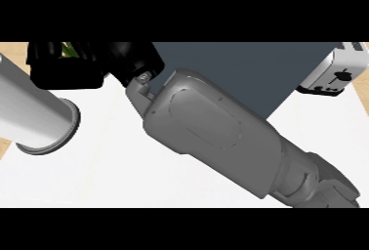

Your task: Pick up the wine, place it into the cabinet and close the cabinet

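– Grey tube at the far left, with a flanged end: is that an arm?

– No, it is a cylinder standing on the bench, on a dark round base.

– And the wine?

– Right of that tube, near the top, the black right hand (66, 68) is bunched up, its fingers curled in. Among them shows a green sliver that I take for the wine bottle (69, 49); the rest is hidden. So it seems to be held up off the bench, left of the cabinet.

– Which step, then?

– The pick-up looks done; I judge this to be the carry. The right forearm (216, 132) slants up from the lower right and crosses the cabinet's front corner.

– What does the next move call for?

– Bringing the bottle round to the opening of the dark slate cabinet (245, 68). From here I see only a flat face, so I cannot tell where the door is or how it stands. Placing and closing are both left to do.

– Anything further right?

– A chrome toaster (333, 73), just beside the cabinet.

– The surface?

– A plain white bench (108, 171), with light wood (14, 49) beyond its left edge.
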